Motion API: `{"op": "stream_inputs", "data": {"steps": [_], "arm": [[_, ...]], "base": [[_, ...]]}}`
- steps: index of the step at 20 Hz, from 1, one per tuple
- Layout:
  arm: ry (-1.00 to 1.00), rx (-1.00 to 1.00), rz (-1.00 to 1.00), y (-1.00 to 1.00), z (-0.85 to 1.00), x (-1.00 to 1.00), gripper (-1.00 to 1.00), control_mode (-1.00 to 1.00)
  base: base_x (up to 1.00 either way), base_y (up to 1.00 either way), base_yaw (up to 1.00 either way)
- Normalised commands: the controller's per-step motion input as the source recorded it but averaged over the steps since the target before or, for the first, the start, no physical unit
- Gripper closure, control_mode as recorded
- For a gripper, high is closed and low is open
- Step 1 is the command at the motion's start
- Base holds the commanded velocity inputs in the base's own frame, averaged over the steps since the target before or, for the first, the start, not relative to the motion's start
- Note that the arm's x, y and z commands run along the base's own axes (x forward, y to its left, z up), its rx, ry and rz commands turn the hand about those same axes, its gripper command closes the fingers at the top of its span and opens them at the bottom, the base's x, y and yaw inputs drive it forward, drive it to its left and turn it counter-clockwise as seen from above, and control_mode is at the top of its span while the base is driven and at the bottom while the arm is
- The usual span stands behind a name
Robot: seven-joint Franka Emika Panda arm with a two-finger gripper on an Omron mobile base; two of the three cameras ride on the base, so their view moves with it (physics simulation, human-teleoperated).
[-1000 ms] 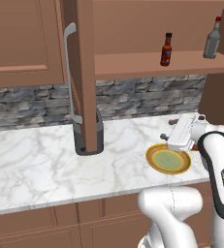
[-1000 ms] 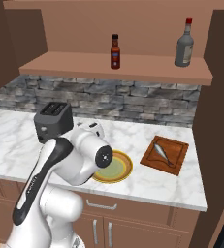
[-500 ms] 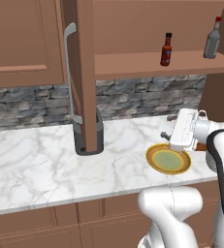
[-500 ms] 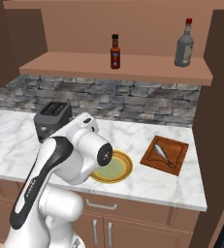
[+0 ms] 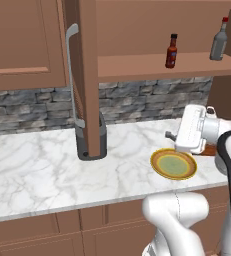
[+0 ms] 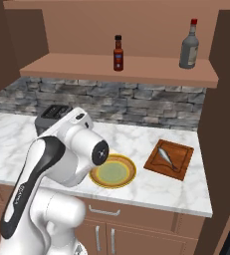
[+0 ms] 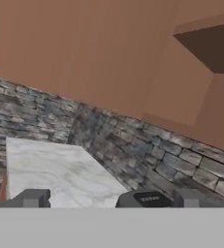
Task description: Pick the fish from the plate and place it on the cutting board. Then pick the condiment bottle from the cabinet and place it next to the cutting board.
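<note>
Dark finger tips of the end effector (image 7: 106, 198) rise well apart at the bottom of the hand view, so we read it as open, with nothing between them and nothing touched; beyond them we see marble table and the stone backsplash. From the right base camera the hand's white body hides the fingers, but in the left base view a dark finger shows to the left of it. Near us on the table (image 6: 17, 144), the plate (image 6: 113, 171) sits bare, partly covered by the arm's wrist. Just right of it the fish (image 6: 167, 158) lies on the cutting board (image 6: 169, 159). Behind the arm a dark toaster (image 6: 53, 113) is half hidden. Farther up, in the cabinet (image 6: 119, 69), the condiment bottle (image 6: 118, 53) stands upright on the shelf, well apart from a taller grey bottle (image 6: 189, 46).
</note>
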Motion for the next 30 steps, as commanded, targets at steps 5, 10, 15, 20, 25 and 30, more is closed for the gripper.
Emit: {"op": "stream_inputs", "data": {"steps": [5, 10, 15, 20, 25, 30], "arm": [[0.0, 0.0, 0.0, 0.1, 0.25, -0.22, -1.0, -1.0], [0.0, 0.0, 0.0, 0.02, 0.28, -0.09, -1.0, -1.0], [0.0, 0.0, 0.0, 0.0, 0.23, -0.02, -1.0, -1.0], [0.0, 0.0, 0.0, 0.0, 0.21, 0.0, -1.0, -1.0], [0.0, 0.0, 0.0, 0.0, 0.11, 0.05, -1.0, -1.0], [0.0, 0.0, -0.03, -0.02, 0.04, 0.16, -1.0, -1.0]], "base": [[0.0, 0.0, 0.0], [0.0, 0.0, 0.0], [0.0, 0.0, 0.0], [0.0, 0.0, 0.0], [0.0, 0.0, 0.0], [0.0, 0.0, 0.0]]}}
